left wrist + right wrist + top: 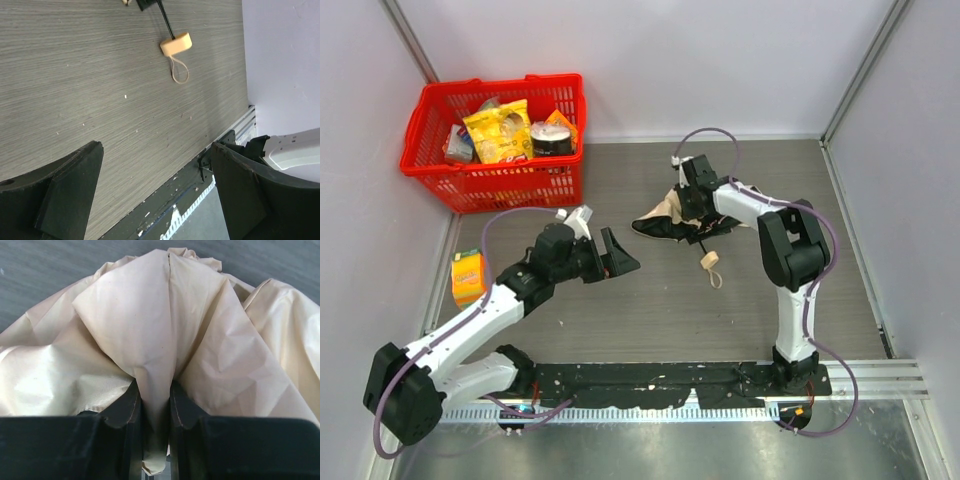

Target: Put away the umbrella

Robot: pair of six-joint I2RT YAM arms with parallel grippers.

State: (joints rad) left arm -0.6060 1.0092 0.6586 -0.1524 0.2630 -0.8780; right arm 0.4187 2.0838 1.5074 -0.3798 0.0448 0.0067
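The umbrella [665, 215] lies collapsed at mid table, beige canopy crumpled, with black fabric along its near edge. Its thin black shaft runs to the cream handle [709, 260], which has a loop cord. My right gripper [692, 205] is shut on a fold of the canopy fabric [155, 355], which fills the right wrist view. My left gripper [617, 255] is open and empty, held above the table left of the umbrella. The handle [176, 43] and cord show at the top of the left wrist view.
A red basket [420, 160] with snack bags and a dark tin stands at the back left. A yellow-orange box [468, 276] lies at the left wall. White walls close the left, back and right sides. A black rail [650, 385] runs along the near edge.
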